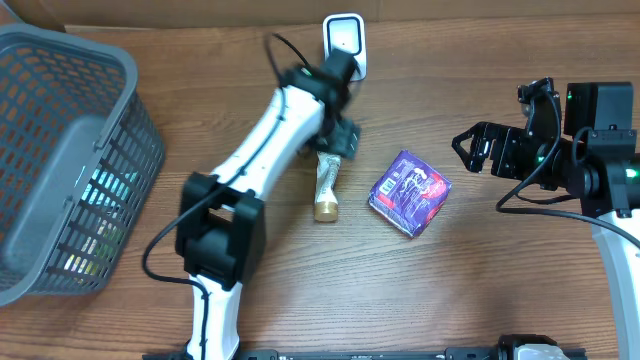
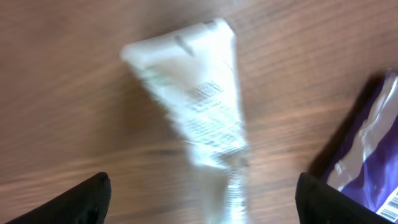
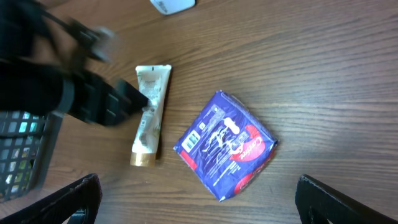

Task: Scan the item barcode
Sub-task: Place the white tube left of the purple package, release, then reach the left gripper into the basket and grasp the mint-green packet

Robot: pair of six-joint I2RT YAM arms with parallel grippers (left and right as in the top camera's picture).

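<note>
A white tube with a gold cap point(image 1: 326, 185) lies flat on the wooden table, cap toward the front. My left gripper point(image 1: 340, 137) hovers just over its flat end, jaws open. In the left wrist view the tube point(image 2: 199, 106) lies blurred between the two spread fingertips, touching neither, with my left gripper point(image 2: 202, 193) empty. A purple snack packet point(image 1: 410, 192) lies to the tube's right. A white barcode scanner point(image 1: 343, 38) stands at the table's back edge. My right gripper point(image 1: 475, 148) is open and empty, right of the packet point(image 3: 225, 145).
A grey wire basket point(image 1: 60, 160) holding some items fills the left side of the table. The left arm stretches diagonally from its base at the front toward the scanner point(image 3: 173, 5). The tube point(image 3: 149, 115) and the basket also show in the right wrist view.
</note>
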